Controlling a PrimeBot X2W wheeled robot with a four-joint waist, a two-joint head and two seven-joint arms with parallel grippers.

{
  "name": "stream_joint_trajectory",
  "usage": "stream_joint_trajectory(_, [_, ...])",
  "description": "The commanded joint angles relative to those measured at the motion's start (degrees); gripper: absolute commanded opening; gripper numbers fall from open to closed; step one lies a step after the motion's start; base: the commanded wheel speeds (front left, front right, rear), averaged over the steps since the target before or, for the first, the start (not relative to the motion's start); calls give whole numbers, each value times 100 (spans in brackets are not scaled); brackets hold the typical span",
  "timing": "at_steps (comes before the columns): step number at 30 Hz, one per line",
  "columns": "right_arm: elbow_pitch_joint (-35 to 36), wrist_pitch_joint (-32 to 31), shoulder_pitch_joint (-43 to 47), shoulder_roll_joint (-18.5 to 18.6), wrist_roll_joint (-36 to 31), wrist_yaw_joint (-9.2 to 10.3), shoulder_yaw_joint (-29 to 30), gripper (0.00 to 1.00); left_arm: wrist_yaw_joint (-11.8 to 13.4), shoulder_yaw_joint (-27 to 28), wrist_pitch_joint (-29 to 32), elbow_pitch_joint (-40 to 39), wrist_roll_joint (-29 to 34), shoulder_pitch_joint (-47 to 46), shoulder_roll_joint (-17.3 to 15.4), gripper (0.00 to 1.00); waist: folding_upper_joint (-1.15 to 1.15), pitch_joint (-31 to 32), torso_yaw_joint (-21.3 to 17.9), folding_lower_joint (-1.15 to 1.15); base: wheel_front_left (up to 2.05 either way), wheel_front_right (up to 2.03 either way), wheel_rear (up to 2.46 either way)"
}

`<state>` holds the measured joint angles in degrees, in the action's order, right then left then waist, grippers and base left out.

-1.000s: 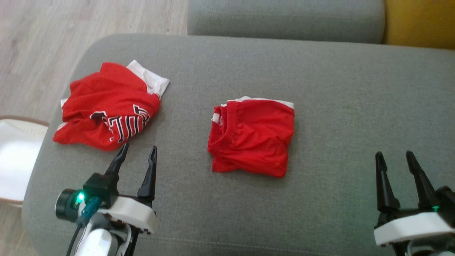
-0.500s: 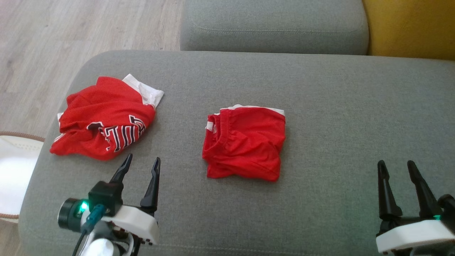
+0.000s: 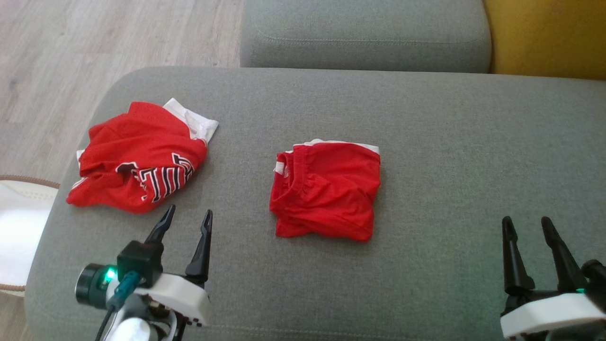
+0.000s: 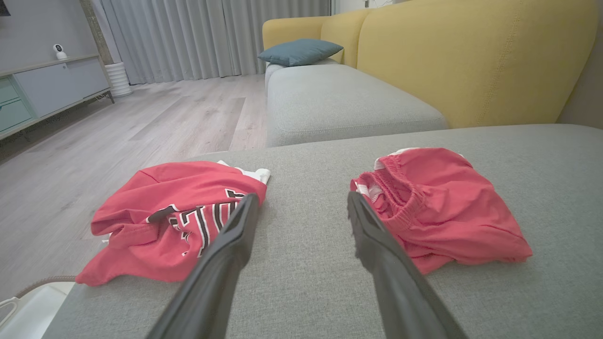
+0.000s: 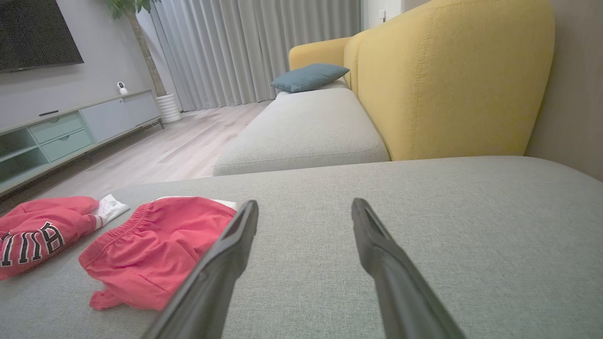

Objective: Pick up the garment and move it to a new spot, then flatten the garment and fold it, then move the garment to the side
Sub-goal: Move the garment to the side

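Two red garments lie on the grey sofa cushion [image 3: 450, 142]. A crumpled red garment with dark lettering and a white edge [image 3: 137, 158] [image 4: 174, 216] [image 5: 33, 235] sits at the left. A folded red garment with an elastic waistband [image 3: 326, 189] [image 4: 443, 207] [image 5: 155, 249] rests in the middle. My left gripper [image 3: 189, 210] [image 4: 302, 197] is open just in front of the lettered garment, touching nothing. At the lower right my right gripper [image 3: 526, 220] [image 5: 305, 203] is open over bare cushion, well right of the folded garment.
A white basket with a brown rim [image 3: 19, 227] stands on the floor by the cushion's left edge. A second grey cushion [image 3: 364, 38] and a yellow sofa back [image 3: 544, 38] lie beyond. Wooden floor [image 3: 71, 47] is at the far left.
The head camera tilted, so the whole picture slid down and slightly left. Both garments lie as before and both grippers stay open.
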<state>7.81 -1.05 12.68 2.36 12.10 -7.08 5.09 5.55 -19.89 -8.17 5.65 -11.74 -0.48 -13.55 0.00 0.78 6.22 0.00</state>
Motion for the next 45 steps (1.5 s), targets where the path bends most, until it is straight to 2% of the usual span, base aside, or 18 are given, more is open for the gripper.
stream_joint_trajectory(1, [186,-13,-144,52,-5,-41,-88,100,49,184,-27,-228,-9,-259,-104,100,0,-8,4,0,0,0,0])
stream_joint_trajectory(12, [-195,-474,-702,52,-140,-41,-126,100,27,134,-236,-333,-5,-598,-60,100,0,-427,240,0,0,0,0])
stream_joint_trajectory(22, [-1424,-969,-2083,52,-365,-41,-805,100,-99,68,-574,-222,12,-1175,104,100,0,-1039,659,0,0,0,0])
stream_joint_trajectory(31, [-2826,-1110,-2789,52,109,-41,-1189,100,-197,3,-675,-6,73,-1403,277,100,0,-1221,918,0,0,0,0])
stream_joint_trajectory(36, [-3194,-1324,-2982,52,385,-41,-1389,100,-261,-3,-681,33,101,-1420,340,100,0,-1239,930,0,0,0,0])
stream_joint_trajectory(37, [-3247,-1374,-3024,52,433,-41,-1430,93,-274,5,-681,30,102,-1423,354,100,0,-1246,929,0,0,0,0])
stream_joint_trajectory(38, [-3298,-1423,-3067,52,453,-41,-1454,81,-283,13,-681,24,108,-1426,365,100,0,-1255,926,0,0,0,0])
stream_joint_trajectory(39, [-3350,-1482,-3108,52,459,-41,-1478,60,-293,23,-681,17,115,-1428,375,100,0,-1262,924,0,0,0,0])
stream_joint_trajectory(40, [-3396,-1535,-3142,52,497,-41,-1497,33,-302,32,-682,10,123,-1427,383,100,0,-1267,923,0,0,0,0])
stream_joint_trajectory(41, [-3439,-1587,-3174,52,512,-41,-1513,0,-309,42,-682,5,131,-1423,390,100,0,-1273,920,0,0,0,0])
stream_joint_trajectory(45, [-3547,-1667,-3263,52,563,-41,-1514,0,-338,84,-682,-9,166,-1414,411,100,0,-1295,908,0,0,0,0])
